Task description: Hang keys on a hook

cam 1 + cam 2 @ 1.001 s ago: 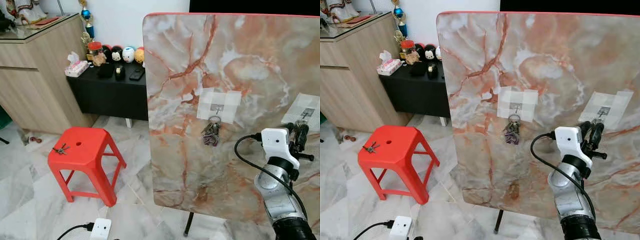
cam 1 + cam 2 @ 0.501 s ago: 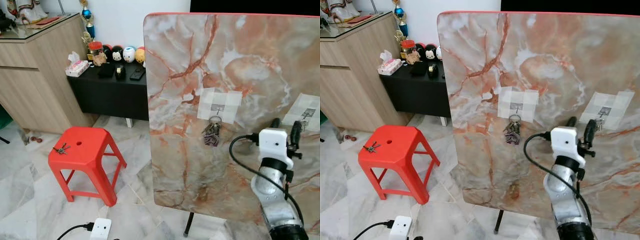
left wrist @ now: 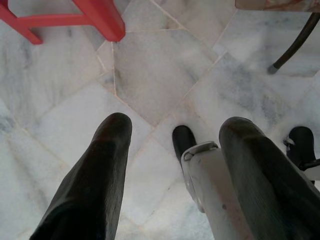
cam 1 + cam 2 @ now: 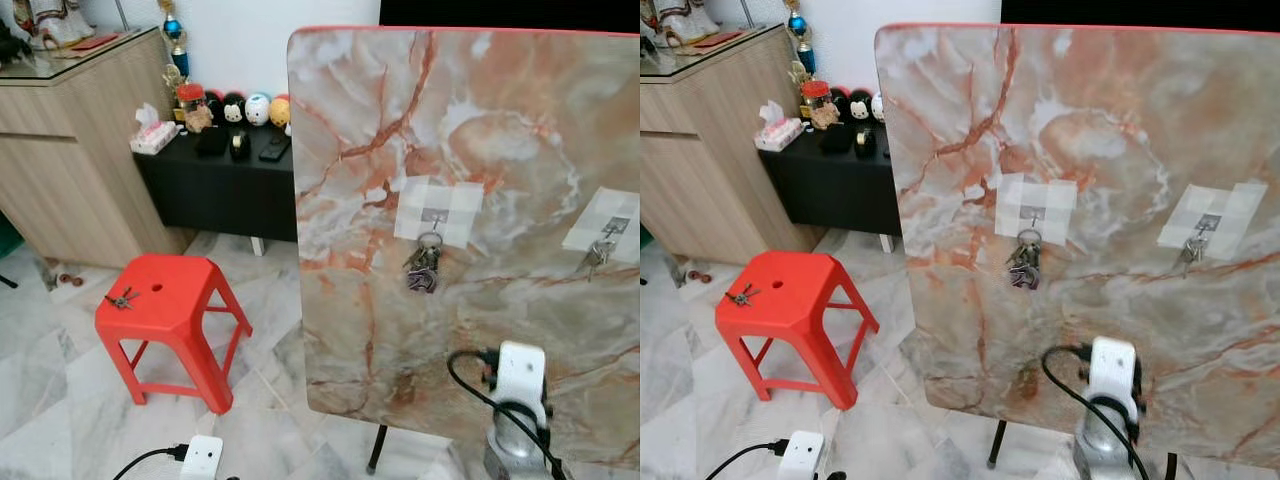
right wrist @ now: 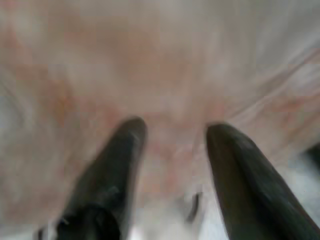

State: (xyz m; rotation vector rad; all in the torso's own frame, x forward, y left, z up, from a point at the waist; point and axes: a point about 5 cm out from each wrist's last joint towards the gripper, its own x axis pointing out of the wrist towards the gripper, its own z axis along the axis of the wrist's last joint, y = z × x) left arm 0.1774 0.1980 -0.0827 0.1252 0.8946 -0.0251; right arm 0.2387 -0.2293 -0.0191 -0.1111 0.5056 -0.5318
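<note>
Silvery keys (image 4: 599,252) dangle from the taped hook (image 4: 615,227).

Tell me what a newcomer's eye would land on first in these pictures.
The big marble-patterned board standing upright dominates, with two taped hooks: a bunch of keys hangs from the middle one, a smaller key set from the one on the robot's right. Next comes the bright red stool on the floor to the left, with more keys lying on its seat. The right hand is open, close to the board.
</note>
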